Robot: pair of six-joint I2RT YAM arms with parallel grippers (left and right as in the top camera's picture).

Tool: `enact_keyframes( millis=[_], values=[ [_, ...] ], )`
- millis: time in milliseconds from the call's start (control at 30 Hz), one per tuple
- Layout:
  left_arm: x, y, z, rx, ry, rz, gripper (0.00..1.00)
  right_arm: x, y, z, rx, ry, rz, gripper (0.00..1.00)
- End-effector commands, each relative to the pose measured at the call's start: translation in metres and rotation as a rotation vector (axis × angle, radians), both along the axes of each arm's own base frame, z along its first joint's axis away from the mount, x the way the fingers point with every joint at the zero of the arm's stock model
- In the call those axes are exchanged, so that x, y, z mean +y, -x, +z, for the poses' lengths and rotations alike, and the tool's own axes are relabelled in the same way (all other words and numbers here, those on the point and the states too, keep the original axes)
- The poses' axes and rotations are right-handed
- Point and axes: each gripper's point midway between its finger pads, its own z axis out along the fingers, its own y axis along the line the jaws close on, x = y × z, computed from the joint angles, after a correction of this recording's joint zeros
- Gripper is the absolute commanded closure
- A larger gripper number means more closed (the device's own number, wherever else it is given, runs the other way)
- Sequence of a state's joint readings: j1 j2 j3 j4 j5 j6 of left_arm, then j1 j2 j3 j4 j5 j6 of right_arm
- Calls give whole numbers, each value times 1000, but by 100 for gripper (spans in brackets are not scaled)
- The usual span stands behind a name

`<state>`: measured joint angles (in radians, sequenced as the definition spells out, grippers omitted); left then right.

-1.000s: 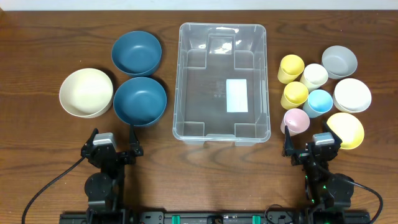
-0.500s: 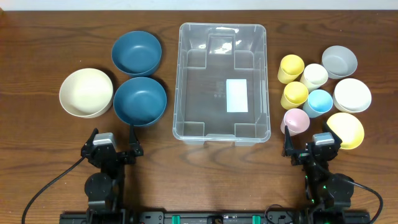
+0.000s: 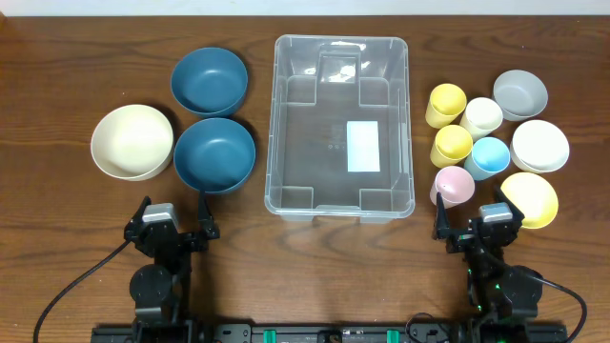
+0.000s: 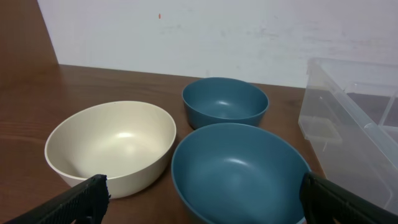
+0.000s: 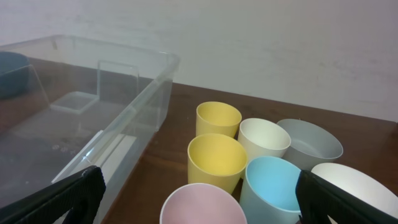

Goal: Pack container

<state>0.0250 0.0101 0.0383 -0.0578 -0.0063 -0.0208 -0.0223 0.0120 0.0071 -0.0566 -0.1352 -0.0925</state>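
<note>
The clear container (image 3: 291, 57) sits in the middle of the table, empty, with a white label on its base; its wall also shows in the left wrist view (image 4: 348, 124) and the right wrist view (image 5: 118, 118). Left of it are two dark blue bowls (image 3: 209, 81) (image 3: 214, 154) and a cream bowl (image 3: 132, 141). Right of it are two yellow cups (image 3: 445, 103) (image 3: 451, 145), a white cup (image 3: 481, 116), a light blue cup (image 3: 488, 156) and a pink cup (image 3: 452, 184). My left gripper (image 3: 172, 221) is open and empty near the front edge. My right gripper (image 3: 477, 221) is open and empty just in front of the pink cup.
A grey bowl (image 3: 519, 93), a white bowl (image 3: 539, 145) and a yellow bowl (image 3: 530, 198) stand at the far right. A white wall runs behind the table.
</note>
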Motion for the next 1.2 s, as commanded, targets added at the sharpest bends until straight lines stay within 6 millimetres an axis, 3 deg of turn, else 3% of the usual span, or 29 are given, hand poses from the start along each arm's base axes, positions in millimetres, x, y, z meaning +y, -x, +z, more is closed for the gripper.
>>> enact_keyframes(
  millis=[0, 367, 567, 833, 1000, 1067, 1167],
  values=[
    [0, -1, -15, 29, -39, -3, 2, -2, 0, -1, -1, 13, -6, 1],
    [-9, -4, 13, -83, -44, -57, 2, -2, 0, 0, -1, 13, -6, 1],
    [-17, -1, 53, -227, -52, -99, 2, -2, 0, -1, -1, 13, -6, 1],
    [-12, 7, 143, -291, -75, -63, 2, -2, 0, -1, -1, 13, -6, 1],
    [-10, -19, 197, -161, -79, -60, 2, -2, 0, -1, -1, 13, -6, 1],
    [-9, -35, 205, -52, -73, -65, 2, -2, 0, 0, -1, 13, -6, 1],
    [-9, -59, 201, 134, -63, -71, 2, -2, 0, 0, -1, 13, -6, 1]
  ],
)
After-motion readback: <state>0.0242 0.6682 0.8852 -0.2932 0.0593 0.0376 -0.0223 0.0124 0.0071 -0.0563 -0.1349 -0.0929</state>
